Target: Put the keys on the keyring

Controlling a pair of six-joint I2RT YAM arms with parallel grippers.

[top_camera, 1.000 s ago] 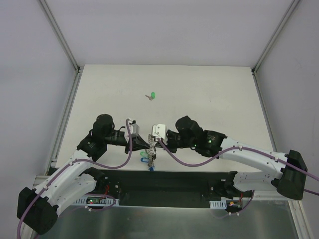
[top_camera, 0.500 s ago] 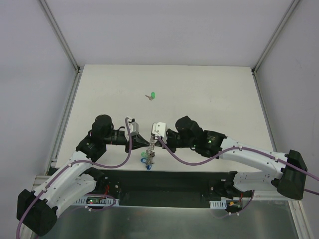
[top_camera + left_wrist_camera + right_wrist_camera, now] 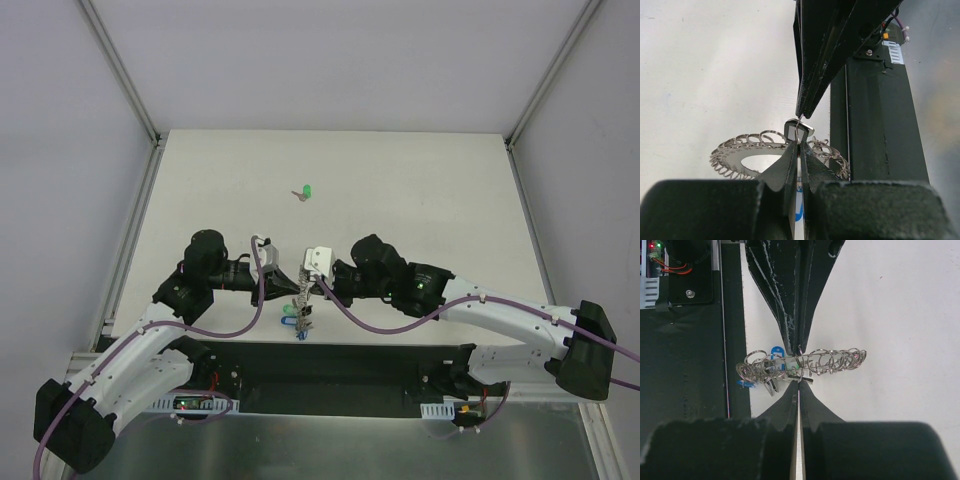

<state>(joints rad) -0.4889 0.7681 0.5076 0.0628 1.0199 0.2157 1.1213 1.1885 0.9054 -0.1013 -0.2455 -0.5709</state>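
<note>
- The left end effector (image 3: 799, 148) is pinched shut, its tips nipping a small wire loop on the rim of the keyring (image 3: 740, 159)
- The right end effector (image 3: 798, 386) is shut tight too, gripping the same small loop of the keyring, so the two sets of tips nearly meet nose to nose
- The keyring stands on edge between them, over the near side of the bench (image 3: 420, 190), just beside the black base plate (image 3: 690, 365); whether its lower side touches the bench I cannot tell
- A blue key (image 3: 776, 351) and a green key (image 3: 288, 313) dangle from its loops
- A loose green key (image 3: 307, 191) lies alone farther out on the bench, well apart
- Both arms bend in from either side toward the middle
</note>
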